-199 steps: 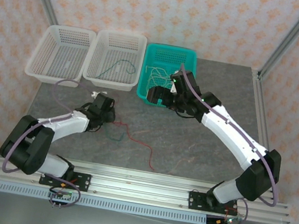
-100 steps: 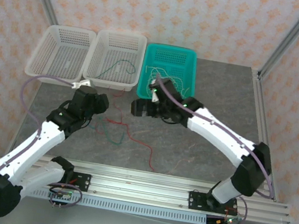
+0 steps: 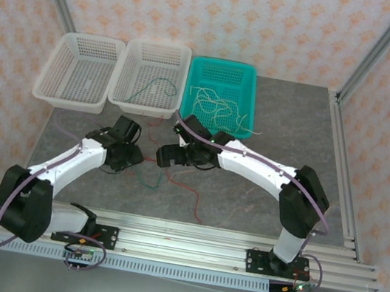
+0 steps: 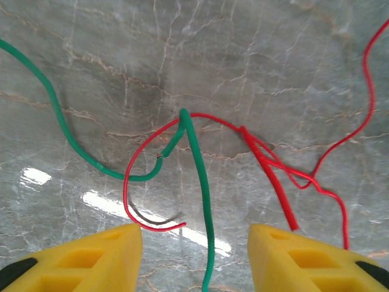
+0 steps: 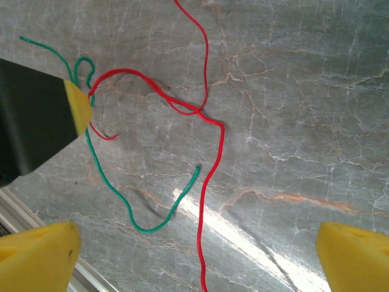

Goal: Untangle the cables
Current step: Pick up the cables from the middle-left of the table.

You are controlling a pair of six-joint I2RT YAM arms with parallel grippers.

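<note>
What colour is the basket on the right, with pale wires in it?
Teal. The basket shows best in the top view.

Red cable [image 5: 206, 56] crosses green cable [image 5: 129, 214] on stone table [image 5: 292, 91].

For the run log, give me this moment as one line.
left hand open over green cable | right hand open over red cable | both crossed on table

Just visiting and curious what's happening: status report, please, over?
Left claw open, green wire between fingers. Right claw open, empty. Red wire tangled with it on table. Claws close together.
</note>
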